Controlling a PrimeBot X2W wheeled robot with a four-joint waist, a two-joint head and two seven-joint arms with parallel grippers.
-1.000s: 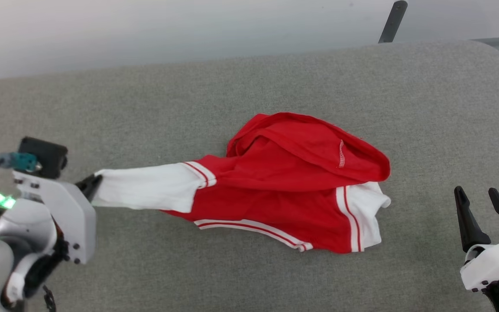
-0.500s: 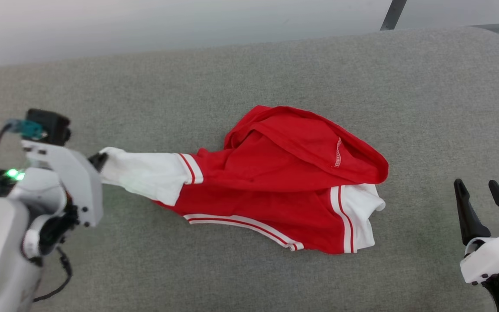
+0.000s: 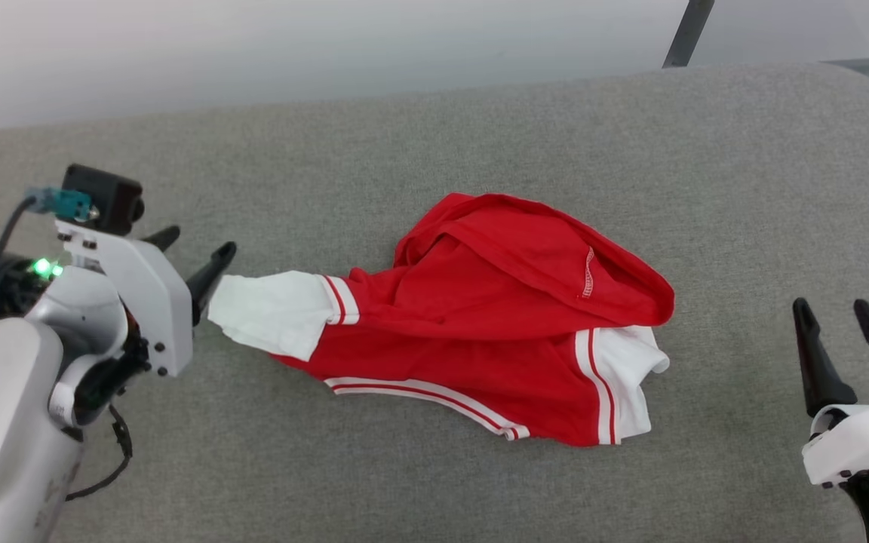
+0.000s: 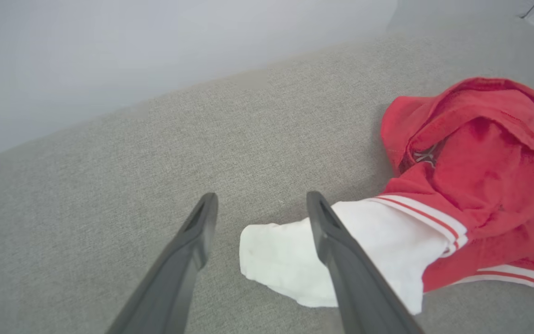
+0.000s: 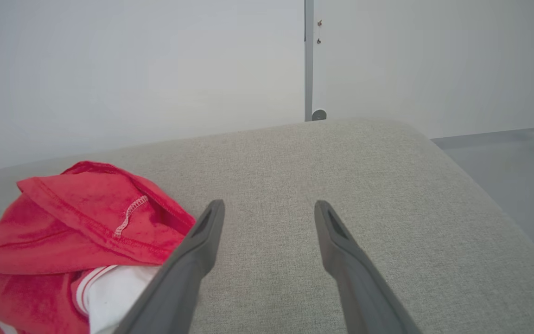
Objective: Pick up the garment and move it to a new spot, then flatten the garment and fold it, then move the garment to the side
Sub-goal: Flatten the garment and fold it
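Observation:
The garment (image 3: 495, 317), a red T-shirt with white sleeves and red-and-white stripes, lies crumpled on the grey cushion (image 3: 434, 151), its hem folded over itself. One white sleeve (image 3: 265, 313) stretches out to the left. My left gripper (image 3: 197, 245) stands open right at that sleeve's end, holding nothing; in the left wrist view the sleeve (image 4: 285, 264) lies between and under the gripper (image 4: 260, 199) fingers. At the lower right my right gripper (image 3: 830, 305) is open and empty, apart from the shirt; its wrist view shows the garment (image 5: 81, 218) to the left of the gripper (image 5: 269, 204).
The cushion's far edge (image 3: 404, 102) meets a pale wall. Its right corner (image 3: 868, 83) rounds off toward the floor. A dark metal post (image 3: 687, 34) rises behind the cushion at the upper right. Bare cushion lies in front of and behind the shirt.
My left gripper, shut on the white sleeve's end before, has opened and let it go. The sleeve has slackened and drawn back toward the shirt. The camera has shifted slightly.

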